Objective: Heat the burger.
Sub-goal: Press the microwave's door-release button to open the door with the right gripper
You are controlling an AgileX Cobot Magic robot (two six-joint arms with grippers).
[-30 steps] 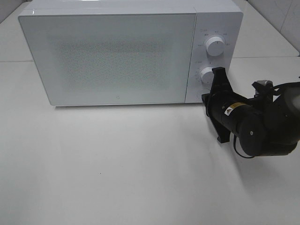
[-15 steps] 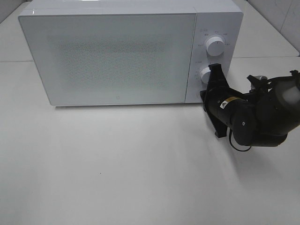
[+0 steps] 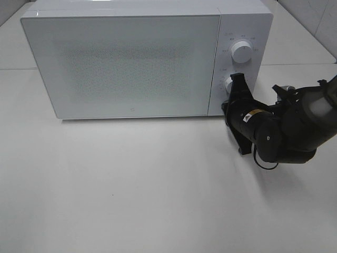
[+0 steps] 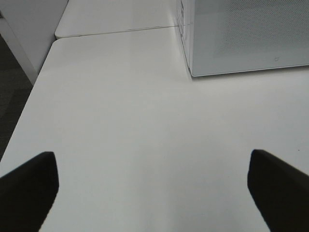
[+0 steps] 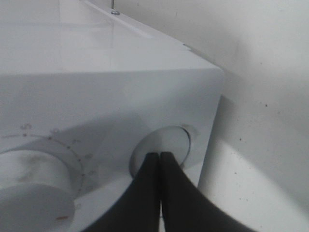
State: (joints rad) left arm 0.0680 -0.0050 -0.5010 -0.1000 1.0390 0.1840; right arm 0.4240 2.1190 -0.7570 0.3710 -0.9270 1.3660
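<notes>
While the boxy, glossy white microwave (image 3: 131, 58) is seen with its speckled door shut on the matte white table (image 3: 131, 184), the right gripper's (image 5: 160, 155) smooth black tapered fingers are pressed together, tips at a round recessed button (image 5: 171, 140) beside a round white dial (image 5: 29, 193). The left gripper's (image 4: 152, 162) blunt dark fingers are held wide apart above the table. Where the burger lies cannot be told.

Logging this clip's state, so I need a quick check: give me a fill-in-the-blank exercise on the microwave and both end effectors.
1. The door of the microwave is ___.
2. The right end effector is ___, its tips at the round button beside the lower knob.
3. The left end effector is ___ over the table, holding nothing.
Missing words: closed; shut; open.
</notes>
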